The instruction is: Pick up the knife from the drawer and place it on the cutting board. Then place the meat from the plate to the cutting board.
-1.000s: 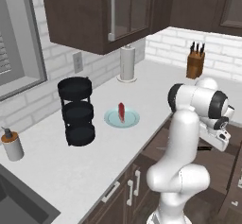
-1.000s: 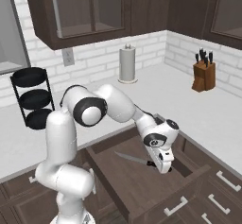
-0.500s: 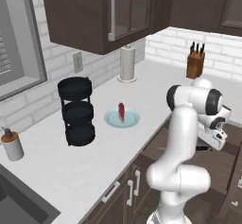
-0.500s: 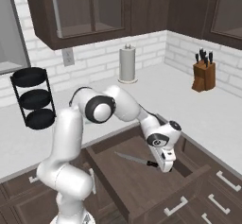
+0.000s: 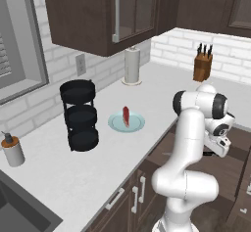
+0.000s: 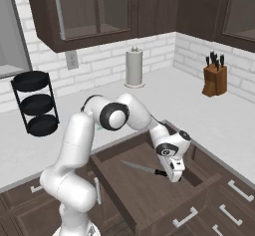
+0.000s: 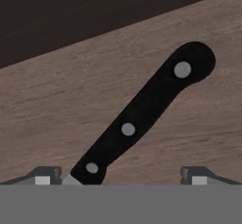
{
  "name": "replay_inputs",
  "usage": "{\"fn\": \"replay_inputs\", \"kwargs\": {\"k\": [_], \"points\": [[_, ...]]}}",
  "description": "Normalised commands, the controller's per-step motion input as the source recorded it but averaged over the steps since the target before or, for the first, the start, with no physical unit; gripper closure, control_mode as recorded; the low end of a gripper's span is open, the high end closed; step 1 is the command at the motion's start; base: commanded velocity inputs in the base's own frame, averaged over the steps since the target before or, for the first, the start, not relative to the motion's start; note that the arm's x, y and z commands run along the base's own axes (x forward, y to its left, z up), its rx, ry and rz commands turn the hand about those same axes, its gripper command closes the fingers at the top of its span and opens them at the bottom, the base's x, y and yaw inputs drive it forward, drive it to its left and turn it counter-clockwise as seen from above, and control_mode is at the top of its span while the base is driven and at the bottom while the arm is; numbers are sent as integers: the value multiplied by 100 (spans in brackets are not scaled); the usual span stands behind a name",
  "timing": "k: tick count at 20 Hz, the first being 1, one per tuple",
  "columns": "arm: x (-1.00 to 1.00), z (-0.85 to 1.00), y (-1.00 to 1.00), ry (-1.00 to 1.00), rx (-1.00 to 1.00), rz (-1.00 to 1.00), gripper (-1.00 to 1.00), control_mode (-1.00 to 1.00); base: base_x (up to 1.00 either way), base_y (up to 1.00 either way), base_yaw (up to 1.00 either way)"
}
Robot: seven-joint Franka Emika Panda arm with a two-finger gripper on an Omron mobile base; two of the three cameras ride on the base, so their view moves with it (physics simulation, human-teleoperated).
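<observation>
Looking along the hand, you see the knife point(image 7: 142, 119) only as a black riveted handle, its blade cut off at the bottom edge. The knife lies flat on the floor of the open drawer point(image 6: 149, 190), and the meat point(image 5: 126, 115) rests on the plate point(image 5: 113, 123) on the counter point(image 5: 73, 172). Your gripper point(image 6: 174, 173) hangs low in the drawer just over the handle, jaws spread wide, grasping nothing.

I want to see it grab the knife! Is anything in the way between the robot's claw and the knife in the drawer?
No, nothing visible. The open gripper hangs right over the knife on the drawer floor, handle between its fingertips.
</observation>
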Motion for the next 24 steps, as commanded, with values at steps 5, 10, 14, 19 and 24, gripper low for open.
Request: {"fn": "replay_inputs", "kwargs": {"k": [5, 10, 14, 19, 24], "points": [[10, -33, 0, 0, 0, 0, -100, -100, 0, 0, 0], [20, -26, 0, 0, 0, -1, -100, -100, 0, 0, 0], [10, -22, 0, 0, 0, 0, -100, -100, 0, 0, 0], [0, -41, 0, 0, 0, -2, 100, -100, 0, 0, 0], [-3, -41, 0, 1, 0, -4, 100, -100, 0, 0, 0]]}}
